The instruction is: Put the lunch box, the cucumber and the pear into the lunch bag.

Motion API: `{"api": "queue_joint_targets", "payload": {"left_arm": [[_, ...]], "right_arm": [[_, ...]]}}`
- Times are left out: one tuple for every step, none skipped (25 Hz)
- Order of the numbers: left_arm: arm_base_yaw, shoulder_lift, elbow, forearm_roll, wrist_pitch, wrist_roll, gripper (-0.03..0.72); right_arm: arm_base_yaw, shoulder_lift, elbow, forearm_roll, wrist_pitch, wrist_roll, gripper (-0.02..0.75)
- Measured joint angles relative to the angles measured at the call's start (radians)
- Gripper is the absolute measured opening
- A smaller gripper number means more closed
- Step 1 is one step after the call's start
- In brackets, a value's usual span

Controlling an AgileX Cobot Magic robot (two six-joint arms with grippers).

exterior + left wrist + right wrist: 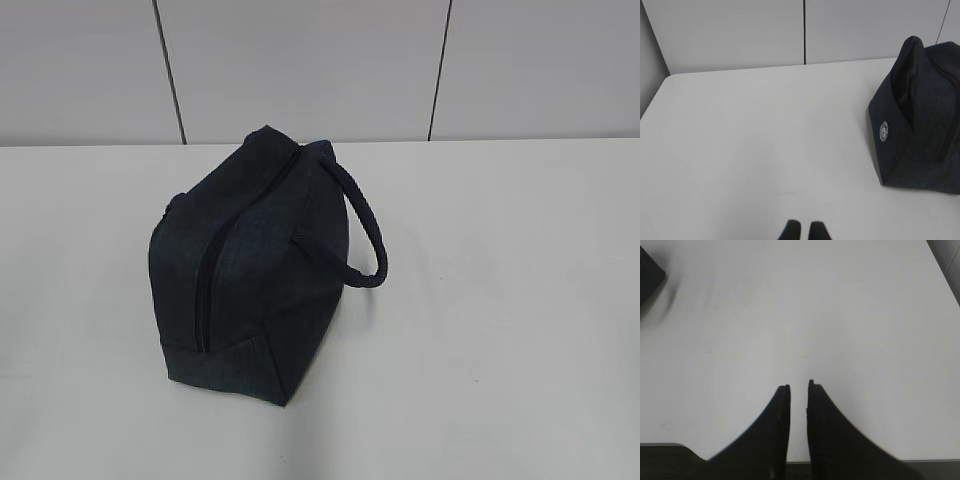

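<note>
The lunch bag [250,265] was seen standing upright on the white surface [500,300], its zipper [205,285] closed along the upward face and its loop handle [365,225] arched out to one side; no lunch box, cucumber or pear was shown in any view, so it is judged either that they had been packed and the bag zipped, or that they lay out of frame — the pictures could not settle which.

The left tool [805,231] was seen only as two dark fingertips at the lower edge of its wrist view, nearly closed with a slim gap and nothing held between them; the bag [920,125] lay ahead of it and well off to its right, apart from it, with a small round badge [883,131] facing the tool.

The right tool [798,405] was likewise almost closed, a narrow slit left between its fingers, and nothing was gripped; only bare surface [840,315] lay ahead of it, and a dark corner of the bag [649,275] was caught far ahead to its left.

Both tools were held clear of the bag and well above the surface, which is judged to be a resting pose — neither was placed for a grasp.
</note>
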Motion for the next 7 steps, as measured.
{"api": "queue_joint_targets", "payload": {"left_arm": [[0.000,0.000,0.000,0.000,0.000,0.000,-0.002],[0.000,0.000,0.000,0.000,0.000,0.000,-0.002],[0.000,0.000,0.000,0.000,0.000,0.000,-0.002],[0.000,0.000,0.000,0.000,0.000,0.000,-0.002],[0.001,0.000,0.000,0.000,0.000,0.000,-0.002],[0.002,0.000,0.000,0.000,0.000,0.000,-0.002],[0.002,0.000,0.000,0.000,0.000,0.000,-0.002]], "right_arm": [[0.000,0.000,0.000,0.000,0.000,0.000,0.106],[0.000,0.000,0.000,0.000,0.000,0.000,0.106],[0.000,0.000,0.000,0.000,0.000,0.000,0.106],[0.000,0.000,0.000,0.000,0.000,0.000,0.106],[0.000,0.000,0.000,0.000,0.000,-0.002,0.106],[0.000,0.000,0.000,0.000,0.000,-0.002,0.106],[0.000,0.000,0.000,0.000,0.000,-0.002,0.106]]}}
